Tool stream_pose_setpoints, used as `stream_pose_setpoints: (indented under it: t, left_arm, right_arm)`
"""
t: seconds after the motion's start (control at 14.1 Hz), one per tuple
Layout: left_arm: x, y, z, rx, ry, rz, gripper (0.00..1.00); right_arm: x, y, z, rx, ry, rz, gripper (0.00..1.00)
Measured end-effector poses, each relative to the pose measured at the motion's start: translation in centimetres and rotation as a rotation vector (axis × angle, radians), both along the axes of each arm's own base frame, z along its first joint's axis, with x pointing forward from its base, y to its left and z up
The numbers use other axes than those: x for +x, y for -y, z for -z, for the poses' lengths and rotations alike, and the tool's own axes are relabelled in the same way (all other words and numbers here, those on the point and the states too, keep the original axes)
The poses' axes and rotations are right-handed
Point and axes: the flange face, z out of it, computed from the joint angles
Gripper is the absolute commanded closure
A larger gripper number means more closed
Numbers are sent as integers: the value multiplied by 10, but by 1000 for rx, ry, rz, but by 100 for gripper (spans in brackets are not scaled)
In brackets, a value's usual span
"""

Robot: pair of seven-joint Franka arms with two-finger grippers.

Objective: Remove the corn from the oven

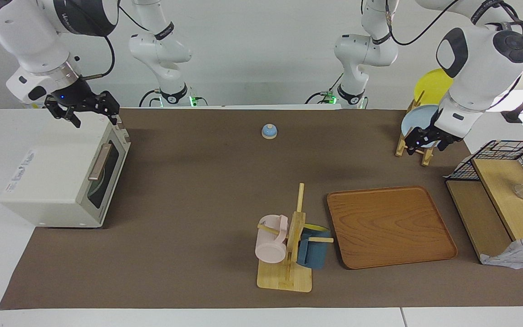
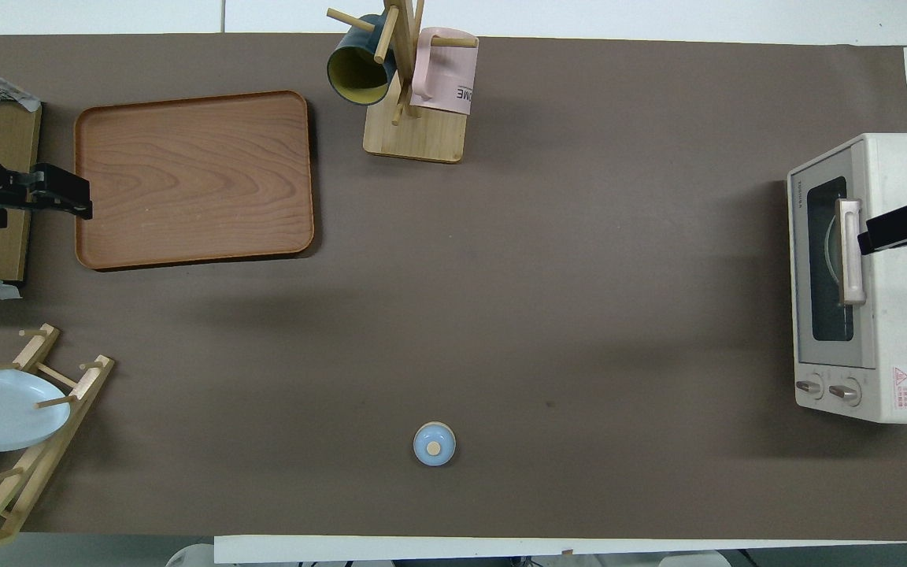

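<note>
The cream-white oven (image 1: 52, 181) stands at the right arm's end of the table, and it also shows in the overhead view (image 2: 902, 331). Its dark glass door (image 1: 107, 177) is closed, with the tan bar handle (image 2: 849, 252) across it. The corn is hidden; I cannot see it through the glass. My right gripper (image 1: 94, 119) is open and raised over the oven's top front edge, just above the handle; in the overhead view (image 2: 871, 235) its tip reaches the handle. My left gripper (image 1: 426, 146) is open, empty and raised over the tray's edge (image 2: 79, 206), and it is moving slowly.
A wooden tray (image 1: 391, 227) lies toward the left arm's end. A mug tree (image 1: 288, 254) holds a pink mug and a blue mug. A small blue bell (image 1: 269, 131) sits near the robots. A plate rack (image 2: 36, 425), a wire basket (image 1: 506, 159) and a wooden board (image 1: 506, 204) stand at the left arm's end.
</note>
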Motion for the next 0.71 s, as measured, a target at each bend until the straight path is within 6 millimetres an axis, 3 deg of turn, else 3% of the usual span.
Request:
stream_pose_setpoints:
  t: [0.21,0.57,0.71]
  left_arm:
    - [-13,0,-20,-17,13,8,0]
    - [-14,2,-21,-19,11,13,0]
    - [-14,1,-21,-19,11,11,0]
  right_arm:
    - [1,0,3,-3,-7,0,0]
    - [1,1,6,-3,-14,1,0]
    - [2,1,15,-2,-3,-19,61]
